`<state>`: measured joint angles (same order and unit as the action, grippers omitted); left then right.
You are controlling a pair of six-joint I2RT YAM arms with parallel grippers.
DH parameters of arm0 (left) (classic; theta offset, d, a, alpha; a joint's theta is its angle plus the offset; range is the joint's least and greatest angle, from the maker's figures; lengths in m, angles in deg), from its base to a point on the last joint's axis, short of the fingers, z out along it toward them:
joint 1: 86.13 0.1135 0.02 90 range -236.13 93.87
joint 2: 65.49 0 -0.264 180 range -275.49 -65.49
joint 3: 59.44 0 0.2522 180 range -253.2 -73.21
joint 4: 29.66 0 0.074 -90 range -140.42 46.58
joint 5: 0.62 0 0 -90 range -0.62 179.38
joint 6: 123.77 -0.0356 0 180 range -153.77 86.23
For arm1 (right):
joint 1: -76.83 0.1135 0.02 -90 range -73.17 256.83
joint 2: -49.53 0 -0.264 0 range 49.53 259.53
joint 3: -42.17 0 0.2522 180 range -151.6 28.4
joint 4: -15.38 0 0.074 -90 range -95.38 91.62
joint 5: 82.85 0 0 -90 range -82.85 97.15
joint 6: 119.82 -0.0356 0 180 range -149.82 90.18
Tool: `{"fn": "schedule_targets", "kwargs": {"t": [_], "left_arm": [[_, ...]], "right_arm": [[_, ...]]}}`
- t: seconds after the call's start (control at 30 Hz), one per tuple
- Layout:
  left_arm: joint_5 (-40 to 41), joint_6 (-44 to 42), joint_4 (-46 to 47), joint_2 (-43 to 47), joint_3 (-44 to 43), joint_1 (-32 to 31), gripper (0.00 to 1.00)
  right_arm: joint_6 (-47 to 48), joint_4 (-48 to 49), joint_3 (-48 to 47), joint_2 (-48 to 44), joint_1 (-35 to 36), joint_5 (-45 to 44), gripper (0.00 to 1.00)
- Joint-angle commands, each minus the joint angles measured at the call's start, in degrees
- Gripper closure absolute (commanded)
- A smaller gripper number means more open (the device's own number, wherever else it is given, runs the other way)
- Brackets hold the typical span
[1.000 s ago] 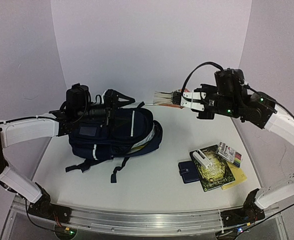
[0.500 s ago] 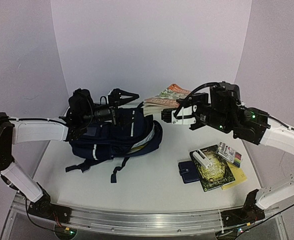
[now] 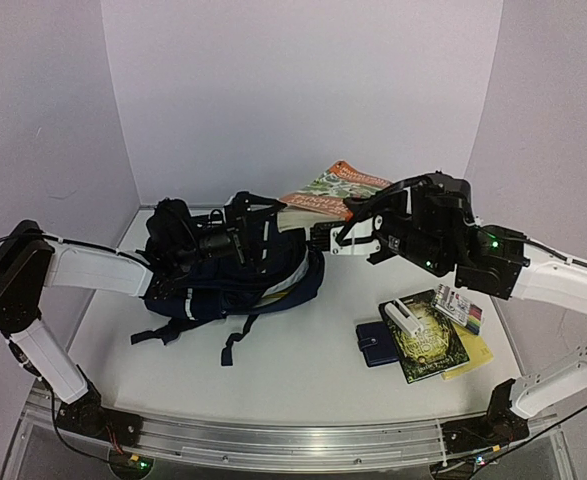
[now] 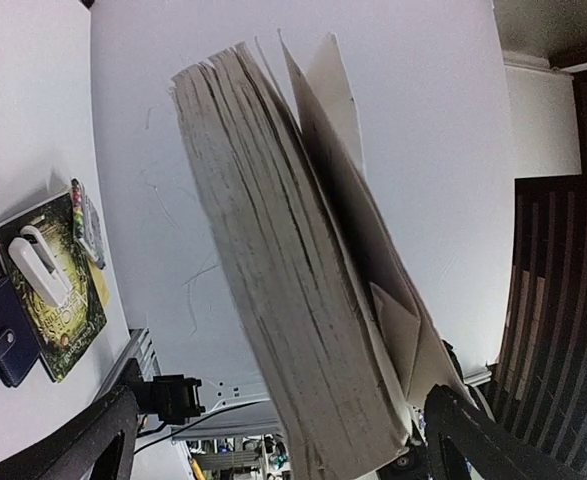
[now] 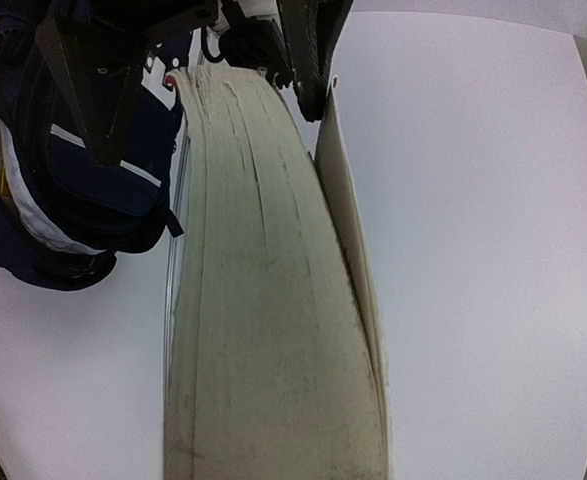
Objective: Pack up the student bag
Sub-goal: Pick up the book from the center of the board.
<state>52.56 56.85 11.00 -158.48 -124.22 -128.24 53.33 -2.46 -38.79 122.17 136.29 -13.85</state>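
White worktop (image 3: 303, 385) nearest, with dark straps from the bag (image 3: 213, 285) trailing toward its near edge. Right of the bag and well apart from it, a navy wallet (image 3: 377, 343) touching a green book (image 3: 435, 350) that lies flat. On that book, a small white device (image 3: 403, 318); at its far right corner, a marker pack (image 3: 460, 307); under its right edge, a yellow sheet (image 3: 476, 357).

Navy, white-striped bag lying on its side on the worktop, nearer the left arm (image 3: 93, 268) than the right arm (image 3: 538, 275). Left jaws reaching in from the bag's left, spread wide at its far upper side; cannot tell whether touching the fabric.

Above the bag's far right end, a thick paperback (image 3: 328, 190) with an orange and green cover, tilted, off the worktop. Right jaws pinching it at its right end. From the left wrist, grey page edges seen between the two spread dark fingers (image 4: 68, 445), with no contact visible.
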Motion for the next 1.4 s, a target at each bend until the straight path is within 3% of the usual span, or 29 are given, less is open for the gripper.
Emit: {"fn": "schedule_targets", "kwargs": {"t": [0.0, 0.27, 0.67, 1.0, 1.17, 1.37], "left_arm": [[3.0, 2.4, 8.1, 1.3, 2.6, -0.1, 0.0], [6.8, 5.0, 17.9, -0.6, 4.3, -0.2, 0.0], [3.7, 4.0, 10.7, -3.8, 0.6, -1.3, 0.0], [-1.3, 1.1, 11.4, -4.4, -3.4, -2.9, 0.0], [-1.9, 1.5, 14.2, -4.7, -2.6, -2.9, 0.21], [-2.8, 1.2, 15.7, -5.8, -3.4, -2.9, 0.58]], "right_arm": [[1.0, 7.6, 0.8, -2.2, 0.7, -2.6, 1.0], [0.8, 7.8, 3.3, -2.9, 2.3, -3.5, 1.0], [1.6, 11.7, 4.1, -2.6, 5.3, -4.5, 1.0], [2.9, 12.4, 6.1, -3.4, 5.9, -2.9, 1.0], [4.1, 12.6, 8.5, -5.1, 6.2, -1.5, 1.0], [4.4, 14.1, 10.2, -6.6, 6.6, -0.1, 1.0]]}}
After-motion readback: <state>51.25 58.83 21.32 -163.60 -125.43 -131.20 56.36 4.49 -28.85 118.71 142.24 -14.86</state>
